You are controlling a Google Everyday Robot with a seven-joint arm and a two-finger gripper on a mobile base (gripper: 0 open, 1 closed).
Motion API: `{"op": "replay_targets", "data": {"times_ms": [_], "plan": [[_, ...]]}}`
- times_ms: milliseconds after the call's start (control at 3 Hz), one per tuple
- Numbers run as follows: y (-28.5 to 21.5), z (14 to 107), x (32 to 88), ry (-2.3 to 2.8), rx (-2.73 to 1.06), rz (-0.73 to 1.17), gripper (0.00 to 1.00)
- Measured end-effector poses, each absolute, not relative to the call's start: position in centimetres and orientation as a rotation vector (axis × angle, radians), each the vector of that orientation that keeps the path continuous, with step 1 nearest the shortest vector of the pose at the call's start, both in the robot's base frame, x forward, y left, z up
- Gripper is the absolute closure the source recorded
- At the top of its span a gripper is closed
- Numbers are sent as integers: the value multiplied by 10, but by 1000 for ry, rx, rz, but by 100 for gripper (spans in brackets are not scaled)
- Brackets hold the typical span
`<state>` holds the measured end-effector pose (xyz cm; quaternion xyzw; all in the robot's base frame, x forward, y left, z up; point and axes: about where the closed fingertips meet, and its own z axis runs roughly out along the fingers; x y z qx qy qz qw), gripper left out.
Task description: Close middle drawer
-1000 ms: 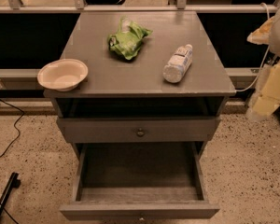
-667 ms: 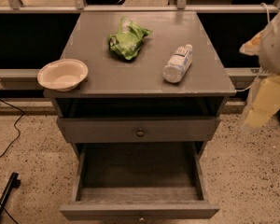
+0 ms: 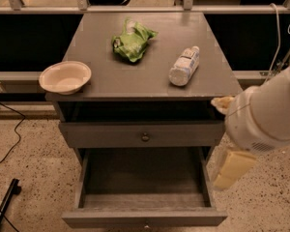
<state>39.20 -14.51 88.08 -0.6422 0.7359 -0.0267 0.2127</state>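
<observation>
The middle drawer is seen pulled far out beyond the front edge of the worktop. The gripper is held below the front-right corner, beside the drawer's right side — it is open. A white bowl is set at the front-left corner.

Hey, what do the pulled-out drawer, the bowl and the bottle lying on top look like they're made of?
Middle drawer: probably wood painted matte grey; the plank sides and flat front suggest it. Bowl: pale and matte, maybe paper or foam, hard to say which. Bottle: clear plastic by its sheen, with a whitish label. The gripper hangs by the drawer's right side.
</observation>
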Motion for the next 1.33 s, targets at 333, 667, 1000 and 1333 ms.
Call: {"op": "replay_targets", "data": {"times_ms": [333, 667, 1000, 1333], "plan": [[-139, 833, 386, 2036, -1787, -61, 0], [-138, 832, 386, 2036, -1787, -61, 0], [-136, 797, 393, 2011, -1836, 9, 0], [-132, 722, 394, 1946, -1922, 101, 0]]}}
